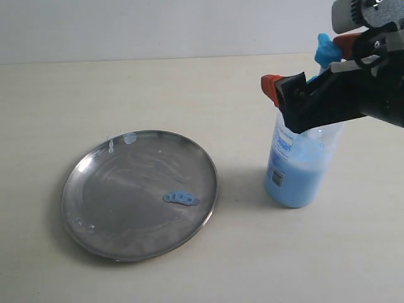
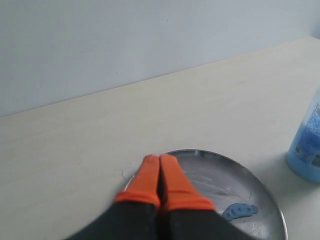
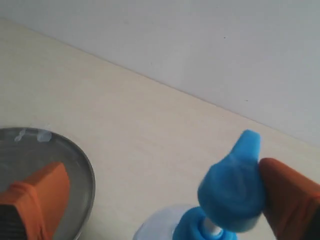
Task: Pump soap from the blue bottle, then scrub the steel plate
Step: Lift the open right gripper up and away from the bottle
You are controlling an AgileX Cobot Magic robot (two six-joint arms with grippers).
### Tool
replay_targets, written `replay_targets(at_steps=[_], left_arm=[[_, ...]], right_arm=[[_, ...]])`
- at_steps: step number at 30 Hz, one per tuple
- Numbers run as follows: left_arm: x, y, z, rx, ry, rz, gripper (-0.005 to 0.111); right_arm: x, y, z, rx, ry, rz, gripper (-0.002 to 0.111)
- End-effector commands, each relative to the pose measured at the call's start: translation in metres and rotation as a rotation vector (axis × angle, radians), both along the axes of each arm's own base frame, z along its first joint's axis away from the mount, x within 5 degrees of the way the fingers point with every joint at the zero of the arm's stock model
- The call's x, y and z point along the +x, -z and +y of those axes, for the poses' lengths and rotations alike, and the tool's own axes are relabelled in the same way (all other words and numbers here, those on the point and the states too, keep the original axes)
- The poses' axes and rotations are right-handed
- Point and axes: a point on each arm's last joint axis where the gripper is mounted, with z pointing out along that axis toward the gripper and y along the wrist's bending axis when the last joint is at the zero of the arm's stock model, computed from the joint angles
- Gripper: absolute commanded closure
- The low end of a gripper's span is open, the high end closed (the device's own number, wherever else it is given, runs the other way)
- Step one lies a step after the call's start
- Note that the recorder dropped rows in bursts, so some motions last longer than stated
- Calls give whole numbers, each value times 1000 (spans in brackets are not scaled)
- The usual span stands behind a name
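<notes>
The steel plate (image 1: 126,189) lies on the table at the left, with a small blue scrubber (image 1: 181,198) on its right part. The blue bottle (image 1: 302,165) stands to the plate's right, its blue pump head (image 1: 324,49) up. My right gripper (image 1: 308,62) is open above the bottle, its orange fingers on either side of the pump head (image 3: 232,187), one finger (image 3: 287,192) right against it. In the left wrist view my left gripper (image 2: 160,161) is shut and empty over the plate's rim (image 2: 250,172), with the scrubber (image 2: 240,211) and the bottle (image 2: 306,150) off to one side.
Pale droplets (image 1: 121,139) sit on the plate's far rim. The plate and bottle stand on a cream tabletop (image 1: 189,95), with a white wall behind. The right arm's dark body (image 1: 353,95) hangs in front of the bottle's neck.
</notes>
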Motion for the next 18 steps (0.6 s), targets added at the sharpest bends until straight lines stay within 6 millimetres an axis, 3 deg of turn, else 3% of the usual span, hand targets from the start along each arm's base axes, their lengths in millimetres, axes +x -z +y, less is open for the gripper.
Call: replay_targets(at_steps=[1, 18], left_arm=[[-2, 0, 1, -20, -5, -2, 107], [-5, -2, 2, -24, -3, -18, 107]], right_arm=[[3, 1, 4, -40, -40, 3, 12], [5, -4, 3, -239, -103, -148, 12]])
